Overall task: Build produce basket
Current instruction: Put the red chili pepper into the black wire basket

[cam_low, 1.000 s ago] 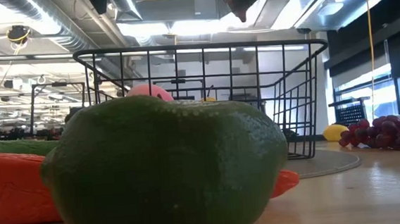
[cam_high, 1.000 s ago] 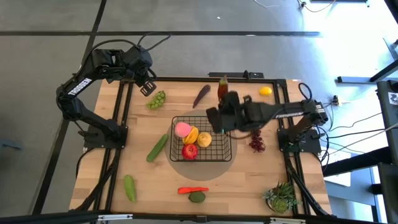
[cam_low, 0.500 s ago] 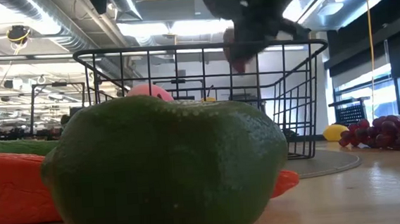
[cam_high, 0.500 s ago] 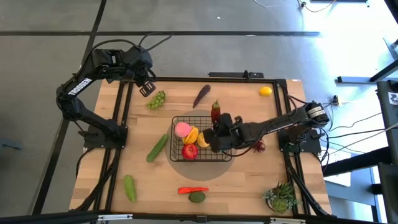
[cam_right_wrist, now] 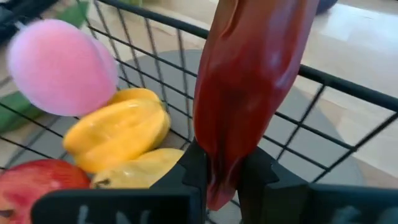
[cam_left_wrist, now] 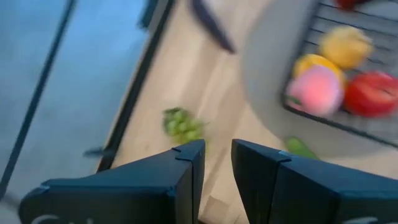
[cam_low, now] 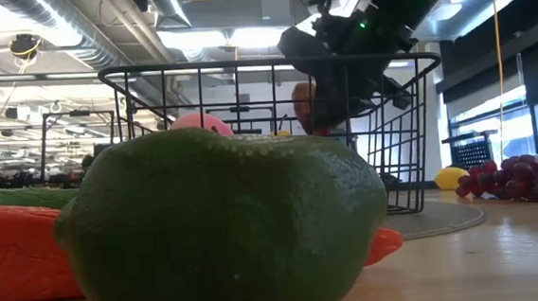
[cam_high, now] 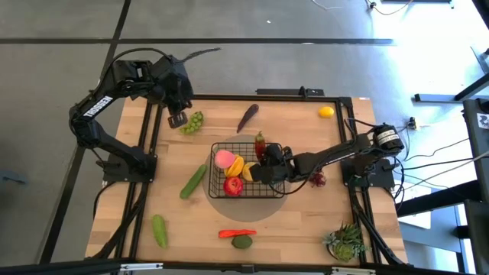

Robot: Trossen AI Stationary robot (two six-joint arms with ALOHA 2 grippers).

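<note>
So over the last second I'd swung my right end effector (cam_high: 263, 156) in from the far edge of the tabletop (cam_high: 306, 221) and dropped it down over the black wire-mesh basket (cam_high: 276, 189). A second before, it was up around 12 o'clock of the basket; half a second before, it was right at the far rim; by this point it was hanging just inside the basket's 1 o'clock corner, fingers clamped on a dark red glossy pepper-shaped toy vegetable (cam_right_wrist: 249, 87), which stood nearly upright with its tip poking above the rim. From that I'd say the carry was basically done and what was left was letting go, ideally into the bare mesh at about 3 o'clock of the pile.

Already sitting in there: a round pink peach (cam_high: 223, 159), two yellow lemon-ish pieces (cam_high: 243, 168) and a red tomato (cam_high: 233, 186).

My left end effector (cam_high: 176, 119) had also shifted a bit, sliding in over the tabletop's edge to just beside the bunch of green grapes (cam_high: 193, 121) at roughly 10 o'clock of the basket. Its fingers were nearly together with nothing between them.

Plenty still out loose, so I'd call it not even halfway.

Writing-wise: white lettering ran along my left arm's upper link in the high view, too small for me to read. There was some white lettering on my right arm too.
</note>
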